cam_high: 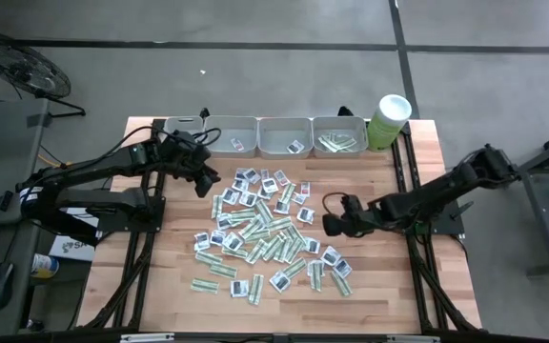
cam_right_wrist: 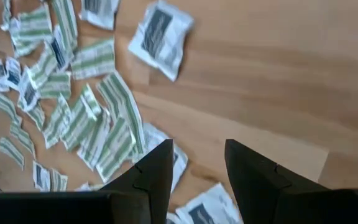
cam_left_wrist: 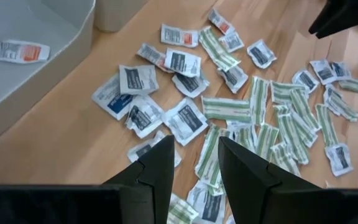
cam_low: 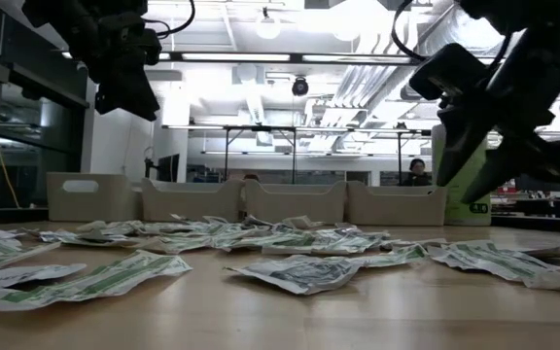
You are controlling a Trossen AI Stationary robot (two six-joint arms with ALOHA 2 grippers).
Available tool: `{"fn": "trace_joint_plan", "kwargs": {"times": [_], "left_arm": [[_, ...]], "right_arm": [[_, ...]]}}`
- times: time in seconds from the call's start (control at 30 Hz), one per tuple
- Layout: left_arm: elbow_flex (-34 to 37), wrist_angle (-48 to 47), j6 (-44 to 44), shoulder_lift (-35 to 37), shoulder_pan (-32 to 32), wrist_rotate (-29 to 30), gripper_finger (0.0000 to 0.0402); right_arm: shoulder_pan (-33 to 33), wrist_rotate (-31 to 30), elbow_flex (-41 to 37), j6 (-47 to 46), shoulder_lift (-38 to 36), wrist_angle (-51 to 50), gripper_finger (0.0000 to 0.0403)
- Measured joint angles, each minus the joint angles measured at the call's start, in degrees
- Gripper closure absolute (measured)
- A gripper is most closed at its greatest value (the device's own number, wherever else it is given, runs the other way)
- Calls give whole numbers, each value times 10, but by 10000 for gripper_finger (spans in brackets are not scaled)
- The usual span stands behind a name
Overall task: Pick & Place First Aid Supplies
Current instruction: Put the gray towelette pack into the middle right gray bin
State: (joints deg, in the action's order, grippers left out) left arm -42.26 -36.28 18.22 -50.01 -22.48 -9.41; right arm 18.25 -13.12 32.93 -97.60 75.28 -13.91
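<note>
The first aid supplies [cam_high: 265,233] lie scattered over the middle of the wooden table, narrow green-white strips mixed with squarish white sachets [cam_left_wrist: 182,62]. My left gripper [cam_high: 204,181] hangs open above the pile's far left corner with nothing between its fingers [cam_left_wrist: 194,146]. My right gripper [cam_high: 330,217] hangs open above bare wood at the pile's right side [cam_right_wrist: 197,149], also with nothing in it. In the low view the left gripper is well above the tabletop, the right one only a little above it.
Several grey trays [cam_high: 284,124] stand in a row along the far edge, some holding a few sachets [cam_left_wrist: 17,51]. A pale green tub with a white lid [cam_high: 389,119] stands at their right end. Bare wood [cam_high: 398,286] lies right of the pile.
</note>
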Motion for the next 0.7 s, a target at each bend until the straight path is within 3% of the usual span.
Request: {"fn": "trace_joint_plan", "kwargs": {"times": [0.47, 0.7], "left_arm": [[0, -1, -15, 0, 0, -22, 277], [0, -3, -15, 0, 0, -22, 277]], "right_arm": [[45, 5, 0, -24, 112, 145, 263], [44, -3, 1, -29, 153, 168, 263]]}}
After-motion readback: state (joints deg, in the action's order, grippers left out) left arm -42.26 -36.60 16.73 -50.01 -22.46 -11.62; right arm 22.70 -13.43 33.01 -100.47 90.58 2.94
